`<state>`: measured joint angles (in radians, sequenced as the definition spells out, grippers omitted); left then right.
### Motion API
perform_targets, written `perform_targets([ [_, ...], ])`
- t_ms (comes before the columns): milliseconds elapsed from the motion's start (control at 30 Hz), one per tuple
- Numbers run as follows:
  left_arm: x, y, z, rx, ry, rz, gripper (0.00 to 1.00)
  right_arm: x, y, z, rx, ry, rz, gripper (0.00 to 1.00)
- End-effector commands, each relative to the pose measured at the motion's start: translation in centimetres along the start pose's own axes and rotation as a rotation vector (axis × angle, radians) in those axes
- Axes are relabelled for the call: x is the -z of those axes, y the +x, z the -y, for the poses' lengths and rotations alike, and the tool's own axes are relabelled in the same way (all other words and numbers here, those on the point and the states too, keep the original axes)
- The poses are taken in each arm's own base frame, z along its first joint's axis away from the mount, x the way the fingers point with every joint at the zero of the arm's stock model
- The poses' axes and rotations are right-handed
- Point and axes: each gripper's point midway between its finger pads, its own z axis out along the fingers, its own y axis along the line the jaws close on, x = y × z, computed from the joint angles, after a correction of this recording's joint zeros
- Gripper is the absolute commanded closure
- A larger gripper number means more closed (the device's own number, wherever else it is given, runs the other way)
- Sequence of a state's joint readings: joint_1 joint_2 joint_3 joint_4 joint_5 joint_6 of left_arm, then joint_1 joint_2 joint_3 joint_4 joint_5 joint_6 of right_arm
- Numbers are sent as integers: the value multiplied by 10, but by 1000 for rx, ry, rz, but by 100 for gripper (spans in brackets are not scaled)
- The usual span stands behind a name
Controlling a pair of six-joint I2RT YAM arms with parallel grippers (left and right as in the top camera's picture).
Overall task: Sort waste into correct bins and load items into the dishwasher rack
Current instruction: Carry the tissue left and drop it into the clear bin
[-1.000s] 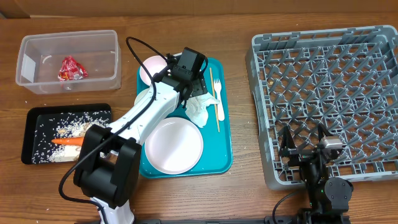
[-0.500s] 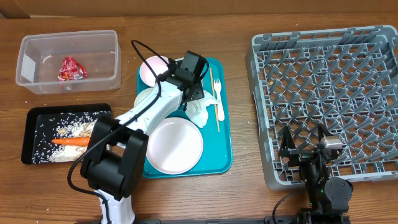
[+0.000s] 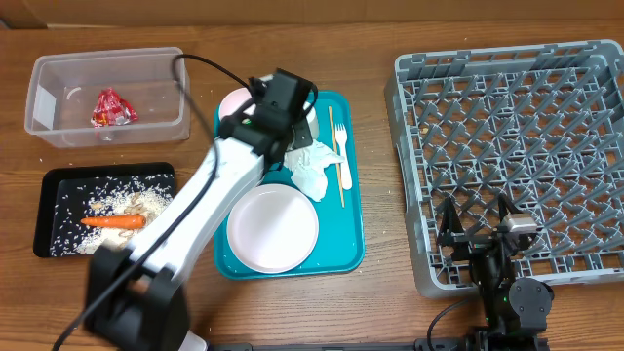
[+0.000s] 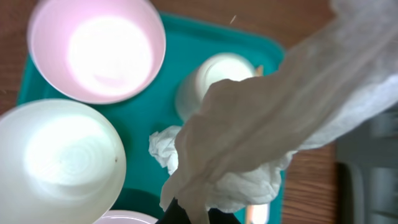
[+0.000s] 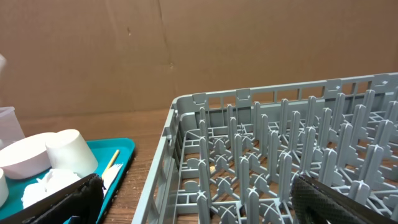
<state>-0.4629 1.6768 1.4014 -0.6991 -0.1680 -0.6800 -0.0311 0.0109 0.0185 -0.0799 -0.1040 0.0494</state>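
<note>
My left gripper (image 3: pixel 291 135) hangs over the teal tray (image 3: pixel 336 249), shut on a crumpled white napkin (image 3: pixel 310 168). In the left wrist view the napkin (image 4: pixel 249 143) stretches up from the dark fingertips of the left gripper (image 4: pixel 196 214) and hides much of the tray. On the tray are a pink bowl (image 4: pixel 96 50), a white bowl (image 4: pixel 56 162), a white cup (image 4: pixel 211 81), a white plate (image 3: pixel 273 227), a fork (image 3: pixel 343 156) and a chopstick (image 3: pixel 334 146). My right gripper (image 3: pixel 480 226) stands open at the near left corner of the grey dishwasher rack (image 3: pixel 517 156), holding nothing.
A clear bin (image 3: pixel 58 132) at the back left holds a red wrapper (image 3: pixel 114 107). In front of it a black bin (image 3: pixel 49 205) holds rice and a carrot (image 3: pixel 112 221). The right wrist view shows the rack's pegs (image 5: pixel 261 162) between the right gripper's fingers (image 5: pixel 62 199).
My left gripper has shut on the napkin and shifted slightly left and back, pulling the napkin up. The right arm has not moved.
</note>
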Motion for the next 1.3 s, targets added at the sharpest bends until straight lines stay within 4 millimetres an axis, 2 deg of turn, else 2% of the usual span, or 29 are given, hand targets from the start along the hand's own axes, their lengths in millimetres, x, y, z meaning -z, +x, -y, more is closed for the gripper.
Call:
perform_targets([
  [0, 59, -36, -3, 41, 64, 141, 96, 0, 2, 2, -2, 8, 2, 0],
  [33, 73, -50, -16, 67, 38, 203, 96, 0, 2, 2, -2, 8, 2, 0],
  [133, 95, -84, -59, 159, -85, 352, 96, 0, 2, 2, -2, 8, 2, 0],
  [233, 98, -121, -105, 266, -173, 463, 96, 0, 2, 2, -2, 8, 2, 0],
  [267, 93, -137, -128, 317, -206, 497, 96, 0, 2, 2, -2, 8, 2, 0],
  [367, 76, -157, -162, 380, -254, 533, 93, 0, 2, 2, -2, 8, 2, 0],
  [400, 65, -166, -177, 393, -277, 548, 85, 0, 2, 2, -2, 8, 2, 0],
  [467, 41, -177, -207, 397, -326, 552, 75, 0, 2, 2, -2, 8, 2, 0],
  [533, 20, -179, -236, 366, -373, 517, 72, 0, 2, 2, -2, 8, 2, 0],
  [567, 9, -175, -255, 365, -405, 489, 66, 0, 2, 2, -2, 8, 2, 0],
  [633, -4, -169, -278, 384, -443, 455, 18, 0, 2, 2, -2, 8, 2, 0],
  [667, -6, -168, -283, 374, -441, 440, 1, 0, 2, 2, -2, 8, 2, 0],
  [700, -5, -167, -286, 378, -432, 431, 0, 0, 2, 2, -2, 8, 2, 0],
  [767, -2, -168, -283, 381, -402, 427, 0, 0, 2, 2, -2, 8, 2, 0],
  [867, 12, -169, -258, 368, -271, 405, 0, 0, 2, 2, -2, 8, 2, 0],
  [967, 36, -165, -199, 278, 5, 342, 0, 0, 2, 2, -2, 8, 2, 0],
  [1000, 50, -164, -171, 217, 103, 338, 0, 0, 2, 2, -2, 8, 2, 0],
  [1067, 75, -157, -138, 164, 144, 354, 0, 0, 2, 2, -2, 8, 2, 0],
  [1133, 98, -140, -105, 94, 154, 350, 0, 0, 2, 2, -2, 8, 2, 0],
  [1167, 107, -123, -82, 20, 185, 322, 0, 0, 2, 2, -2, 8, 2, 0],
  [1200, 112, -101, -58, -62, 213, 275, 0, 0, 2, 2, -2, 8, 2, 0],
  [1233, 110, -67, -34, -140, 220, 185, 0, 0, 2, 2, -2, 8, 2, 0],
  [1267, 105, -44, -21, -182, 214, 122, 0, 0, 2, 2, -2, 8, 2, 0],
])
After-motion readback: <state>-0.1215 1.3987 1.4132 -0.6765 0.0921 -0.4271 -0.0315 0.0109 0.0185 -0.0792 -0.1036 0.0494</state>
